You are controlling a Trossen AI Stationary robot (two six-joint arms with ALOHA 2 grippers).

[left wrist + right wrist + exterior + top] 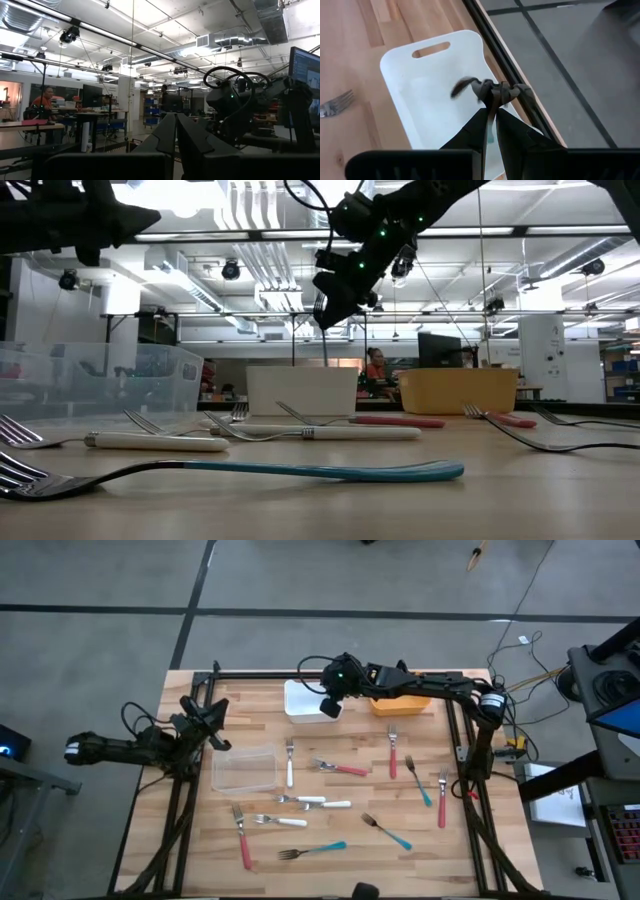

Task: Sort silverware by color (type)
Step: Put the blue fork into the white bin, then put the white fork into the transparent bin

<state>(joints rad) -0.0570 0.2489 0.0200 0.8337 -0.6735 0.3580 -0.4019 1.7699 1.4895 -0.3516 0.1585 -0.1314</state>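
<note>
My right gripper (330,708) hangs above the white bin (435,85) at the table's far edge, shut on a slim piece of silverware with a teal handle. More silverware lies flat on the wood: a white-handled fork (290,762), a red-handled fork (393,752), a teal-handled fork (315,850) and several others. My left gripper (175,135) is shut and holds nothing. It is raised at the table's left side (205,720) and points up into the room. My right gripper pinches the piece between its two fingers (510,132); a strip of teal handle (491,136) shows in the gap. Its blurred dark metal end (464,86) sticks out past the fingertips. The fingers slant down from the table's right. The piece is clear of the white bin.
An orange bin (400,702) stands right of the white bin, under my right arm. A clear bin (245,770) sits at the left centre. Black frame rails (460,755) run along the table's sides and far edge. People are in the room beyond.
</note>
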